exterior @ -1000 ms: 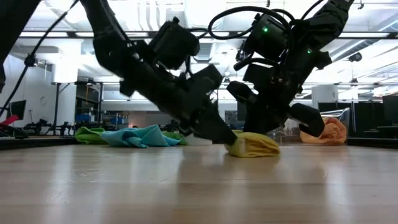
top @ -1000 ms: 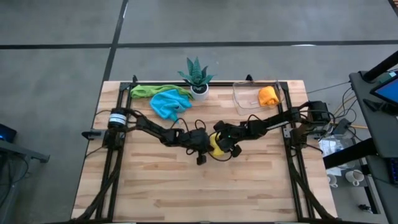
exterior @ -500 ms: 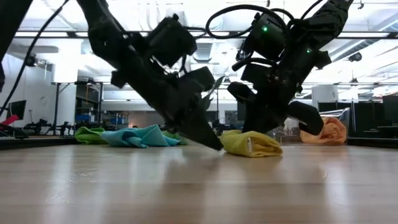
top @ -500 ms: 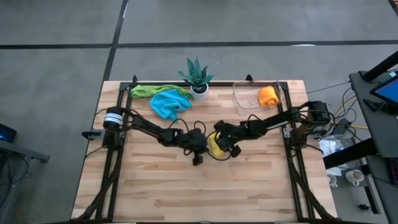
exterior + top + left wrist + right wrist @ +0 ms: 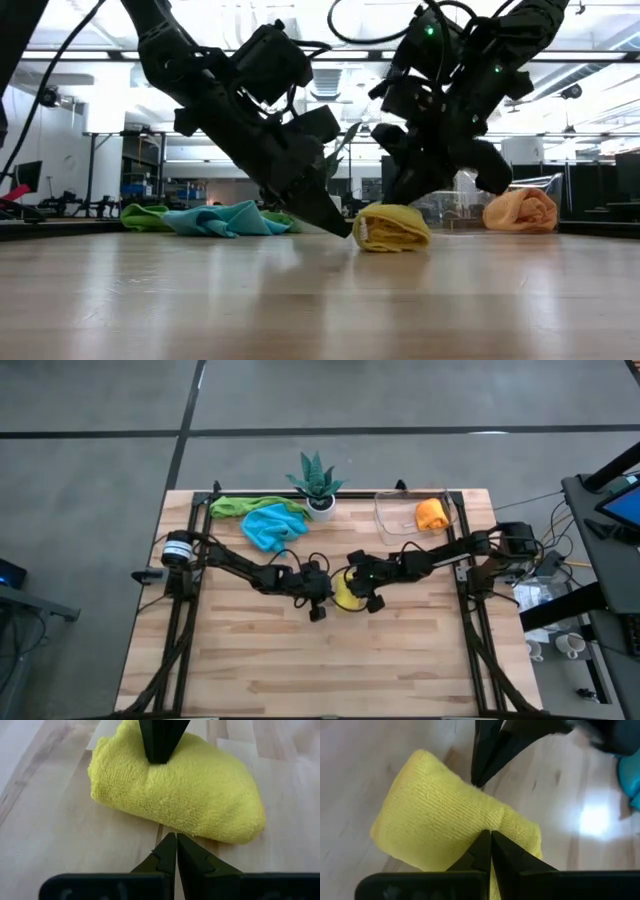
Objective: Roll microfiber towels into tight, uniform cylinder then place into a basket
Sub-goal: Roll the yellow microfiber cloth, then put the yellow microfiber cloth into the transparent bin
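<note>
A yellow microfiber towel (image 5: 346, 593), rolled into a short thick cylinder, lies on its side at the middle of the wooden table. My left gripper (image 5: 330, 595) is shut, with its tips low at the roll's left side (image 5: 358, 232). My right gripper (image 5: 356, 586) is shut too and comes down on the roll's top. At the far right stands the clear basket (image 5: 385, 520) with an orange towel roll (image 5: 431, 514) inside. A light blue towel (image 5: 272, 525) and a green towel (image 5: 235, 506) lie loose at the far left. My left gripper has its shut fingertips (image 5: 176, 840) against the roll's long side (image 5: 185, 832), low down by the table. It slants down from the table's left. My right gripper presses its shut fingertips (image 5: 487, 837) onto the roll's top (image 5: 470, 820), slanting down from the right. The roll lies on the table.
A spiky green plant in a white pot (image 5: 318, 485) stands at the far edge between the loose towels and the basket. Black frame rails run along the table's left and right sides. The near half of the table is bare wood.
My left gripper has drawn its tips back out of the roll's end toward the table's left and tipped more steeply. My right gripper has rolled its wrist while staying on the roll. The yellow roll has become shorter and rounder in the low view.
</note>
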Tool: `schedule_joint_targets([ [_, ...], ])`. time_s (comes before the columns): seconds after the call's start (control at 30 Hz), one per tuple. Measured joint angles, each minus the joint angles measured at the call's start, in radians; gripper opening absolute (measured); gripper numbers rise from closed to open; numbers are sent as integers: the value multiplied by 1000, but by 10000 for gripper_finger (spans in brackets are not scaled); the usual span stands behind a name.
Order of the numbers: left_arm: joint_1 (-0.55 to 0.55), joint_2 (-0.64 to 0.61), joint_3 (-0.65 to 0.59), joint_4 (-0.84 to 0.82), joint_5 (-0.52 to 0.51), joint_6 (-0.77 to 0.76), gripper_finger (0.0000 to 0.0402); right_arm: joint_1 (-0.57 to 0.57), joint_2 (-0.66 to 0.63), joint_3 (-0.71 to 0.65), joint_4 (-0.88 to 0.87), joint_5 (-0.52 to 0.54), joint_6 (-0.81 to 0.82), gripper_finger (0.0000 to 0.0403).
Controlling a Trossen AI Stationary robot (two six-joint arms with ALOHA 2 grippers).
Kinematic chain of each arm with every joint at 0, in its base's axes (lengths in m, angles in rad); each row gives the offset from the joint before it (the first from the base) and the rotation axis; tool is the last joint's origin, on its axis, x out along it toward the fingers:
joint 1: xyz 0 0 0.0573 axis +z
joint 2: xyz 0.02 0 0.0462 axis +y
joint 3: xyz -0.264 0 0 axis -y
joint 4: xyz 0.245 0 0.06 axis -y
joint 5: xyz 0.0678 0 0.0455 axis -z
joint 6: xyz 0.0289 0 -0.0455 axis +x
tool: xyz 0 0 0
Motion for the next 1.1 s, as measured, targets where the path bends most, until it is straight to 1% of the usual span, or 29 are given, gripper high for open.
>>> schedule_joint_targets([
  [0.23, 1, -2, 0, 1, -1, 0, 0, 0, -30, 1, 3, 0, 40, 9],
  [0.37, 1, -2, 0, 3, -1, 0, 0, 0, -36, 2, 7, 0, 72, 23],
  [0.5, 1, -2, 0, 11, 0, 0, 0, 0, -37, 2, 13, 21, 96, 56],
  [0.6, 1, -2, 0, 10, -1, 0, 0, 1, -58, 2, 13, 99, 136, 88],
  [0.67, 1, -3, 0, 11, -1, 0, 0, 1, -93, 2, -5, 155, 183, 111],
  [0.73, 1, -3, 0, 9, -1, 0, 0, 0, -140, 3, -41, 188, 244, 133],
  [0.8, 1, -3, 0, 1, -1, 0, 0, 0, -201, -3, -89, 192, 358, 153],
  [0.87, 1, -3, -1, 0, -1, 0, 0, 3, -264, -34, -113, 172, 513, 171],
  [0.97, 1, -4, -7, 0, -1, 0, 0, 21, -347, -143, -91, 114, 816, 194],
  [1.1, 1, -4, -13, 1, -1, 0, 0, 79, -425, -314, -9, 97, 1277, 217],
])
